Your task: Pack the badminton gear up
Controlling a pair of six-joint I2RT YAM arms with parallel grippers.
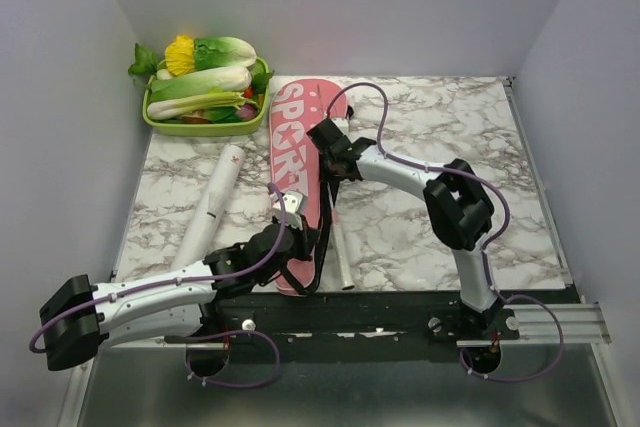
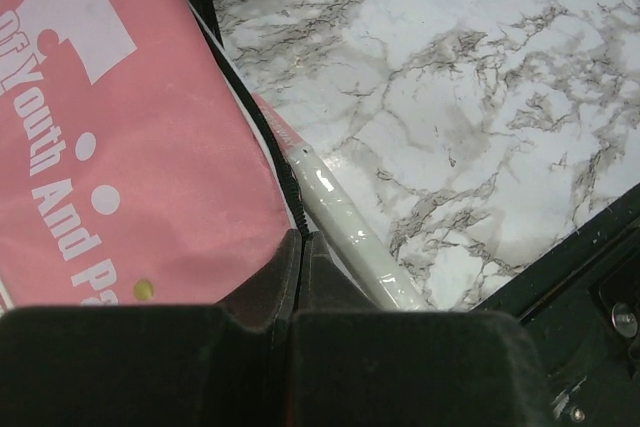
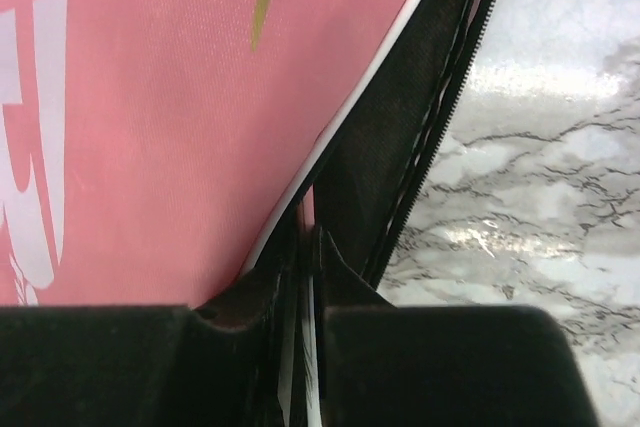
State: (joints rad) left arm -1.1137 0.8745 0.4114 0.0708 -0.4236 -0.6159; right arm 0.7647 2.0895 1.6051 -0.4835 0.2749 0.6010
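Note:
The long pink cover (image 1: 292, 132) with white "SPORT" lettering lies lengthwise at the table's middle. It fills the left of the left wrist view (image 2: 120, 177) and of the right wrist view (image 3: 150, 97). My right gripper (image 1: 325, 137) (image 3: 312, 232) is shut at the cover's right edge, with the racket's thin shaft between its fingers. My left gripper (image 1: 298, 243) (image 2: 300, 237) is shut at the cover's lower right edge, where the zipper runs into its tips. A racket's white handle (image 1: 342, 252) (image 2: 350, 237) sticks out beside it. The white tube (image 1: 213, 202) lies to the left. No shuttlecocks show.
A green tray (image 1: 200, 129) of leafy vegetables stands at the back left corner. The marble table (image 1: 430, 117) has walls on the left, back and right. A black rail (image 1: 380, 312) runs along the near edge.

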